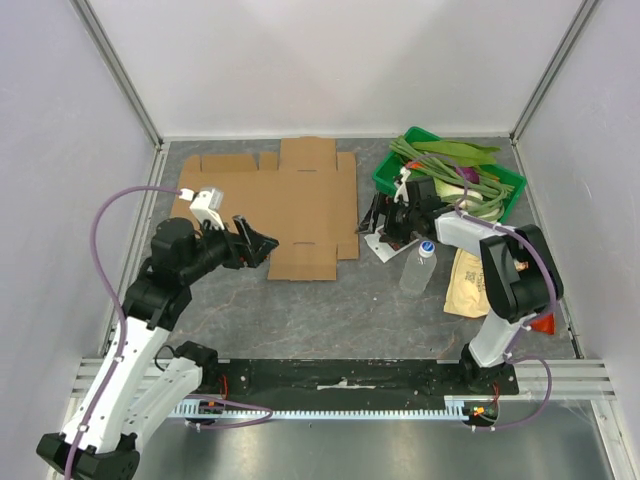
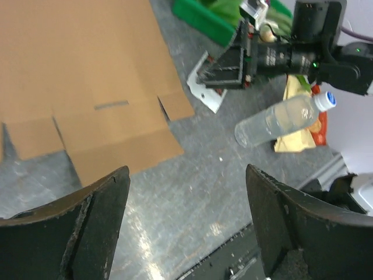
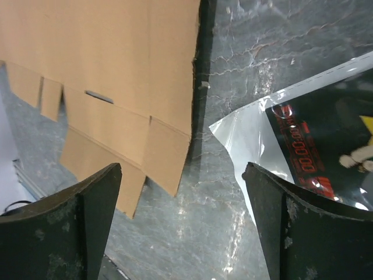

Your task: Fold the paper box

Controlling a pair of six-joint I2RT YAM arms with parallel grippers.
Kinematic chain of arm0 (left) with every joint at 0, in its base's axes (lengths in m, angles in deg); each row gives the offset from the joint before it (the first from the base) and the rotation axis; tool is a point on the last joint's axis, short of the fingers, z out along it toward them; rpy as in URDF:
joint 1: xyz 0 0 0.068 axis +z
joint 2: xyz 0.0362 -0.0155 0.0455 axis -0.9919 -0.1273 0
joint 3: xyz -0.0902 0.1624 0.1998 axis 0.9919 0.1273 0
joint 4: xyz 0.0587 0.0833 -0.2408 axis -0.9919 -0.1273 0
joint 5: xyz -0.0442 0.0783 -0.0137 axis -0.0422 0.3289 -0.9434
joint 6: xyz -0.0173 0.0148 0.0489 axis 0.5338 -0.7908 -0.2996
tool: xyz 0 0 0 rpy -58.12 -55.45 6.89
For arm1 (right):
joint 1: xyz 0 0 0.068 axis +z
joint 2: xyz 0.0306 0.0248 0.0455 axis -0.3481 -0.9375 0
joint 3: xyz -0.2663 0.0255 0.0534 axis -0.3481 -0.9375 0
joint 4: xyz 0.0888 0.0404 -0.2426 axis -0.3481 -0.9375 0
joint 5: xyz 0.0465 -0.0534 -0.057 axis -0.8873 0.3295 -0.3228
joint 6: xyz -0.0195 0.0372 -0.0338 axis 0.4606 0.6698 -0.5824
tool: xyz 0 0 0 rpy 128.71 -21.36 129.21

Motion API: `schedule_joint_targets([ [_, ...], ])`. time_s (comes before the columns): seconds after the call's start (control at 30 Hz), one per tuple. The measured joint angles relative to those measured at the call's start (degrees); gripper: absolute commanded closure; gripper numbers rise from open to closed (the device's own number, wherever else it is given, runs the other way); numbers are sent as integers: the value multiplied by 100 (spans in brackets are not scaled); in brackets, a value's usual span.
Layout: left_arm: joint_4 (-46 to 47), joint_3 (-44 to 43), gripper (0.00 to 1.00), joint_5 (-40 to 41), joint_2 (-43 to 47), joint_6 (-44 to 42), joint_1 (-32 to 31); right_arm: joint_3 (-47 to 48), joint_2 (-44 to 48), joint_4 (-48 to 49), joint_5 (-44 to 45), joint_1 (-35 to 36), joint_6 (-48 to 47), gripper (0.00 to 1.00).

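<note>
The paper box [image 1: 290, 205] is a flat, unfolded brown cardboard blank lying at the back middle of the table. It also shows in the left wrist view [image 2: 87, 70] and the right wrist view [image 3: 111, 64]. My left gripper [image 1: 264, 243] hovers open at the blank's near left edge, with only grey table between its fingers [image 2: 186, 175]. My right gripper [image 1: 374, 222] stands open just right of the blank's right edge. Its fingers [image 3: 182, 169] straddle bare table between the cardboard and a plastic packet. Neither gripper touches the box.
A green bin [image 1: 508, 190] of vegetables stands at the back right. A clear-and-black plastic packet [image 3: 303, 134] lies under the right gripper. A plastic bottle [image 1: 418, 265] and a tan snack bag [image 1: 467, 283] lie near the right arm. Walls close in three sides.
</note>
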State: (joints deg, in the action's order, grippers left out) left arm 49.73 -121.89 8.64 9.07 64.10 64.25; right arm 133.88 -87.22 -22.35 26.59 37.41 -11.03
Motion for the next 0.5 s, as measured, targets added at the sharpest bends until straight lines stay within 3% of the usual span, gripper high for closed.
schedule_joint_targets([
  [0.13,289,647,16,-365,-68,387,-2,-63,-363,221,181,243,-37,8],
  [0.27,535,1082,17,-601,-57,739,-70,-24,-535,514,238,343,-197,16],
  [0.4,636,1246,18,-643,46,940,-175,98,-737,848,380,372,-382,25],
  [0.5,654,1261,18,-640,168,1021,-203,297,-874,824,634,389,-557,24],
])
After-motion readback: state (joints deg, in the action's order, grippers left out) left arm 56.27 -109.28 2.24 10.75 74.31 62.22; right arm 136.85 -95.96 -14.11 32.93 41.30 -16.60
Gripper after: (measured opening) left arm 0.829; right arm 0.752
